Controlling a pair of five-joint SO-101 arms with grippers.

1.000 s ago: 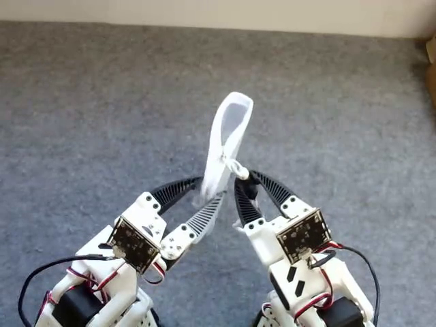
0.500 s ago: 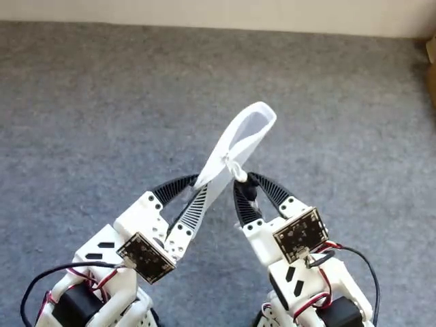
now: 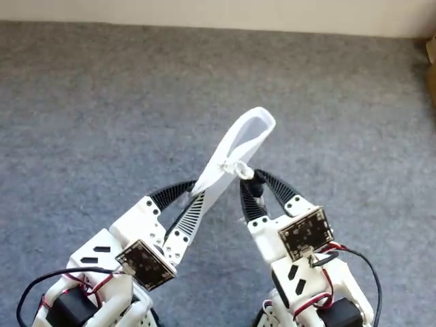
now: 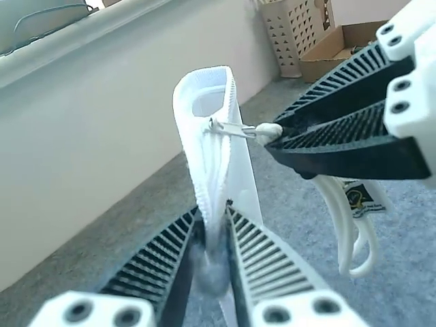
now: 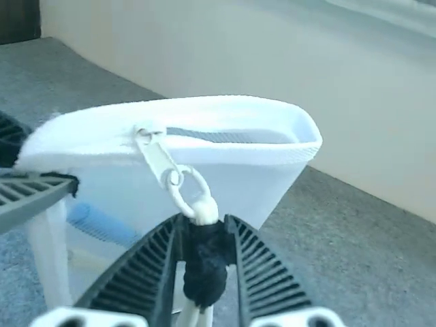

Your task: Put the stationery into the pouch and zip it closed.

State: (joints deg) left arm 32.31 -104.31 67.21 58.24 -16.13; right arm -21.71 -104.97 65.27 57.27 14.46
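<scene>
Since a second ago the pouch (image 3: 246, 136) has swung its far end from 12 o'clock over toward 1 o'clock. The left arm (image 3: 139, 235) has rolled its wrist and drawn back a little toward 7 o'clock, while the right arm (image 3: 300, 238) has hardly shifted.

We now see the white mesh pouch held up off the grey carpet (image 3: 82, 102) near the middle of the high view, slanting from 7 o'clock to 1 o'clock between the two arms. Our left jaws are closed on the pouch's near end, the fabric pinched flat between the ribbed black fingers (image 4: 262, 252). Our right jaws, reaching in from 5 o'clock, are closed on the dark pull cord (image 5: 203, 248), which joins a white ring (image 5: 194, 197) on the zipper slider (image 5: 153, 146).

We see the slider partway along the top edge. From it to the far end the mouth gapes open, and toward the left jaws the zip looks shut. Through the mesh in the right wrist view we make out what looks like a blue pen (image 5: 102, 226) inside the pouch.

In the left wrist view a printed tag (image 4: 361, 199) on white loops hangs below the right jaws. Behind stands a pale wall (image 4: 102, 136), with a slatted basket (image 4: 293, 30) and a cardboard box (image 4: 337, 44) at its foot.
</scene>
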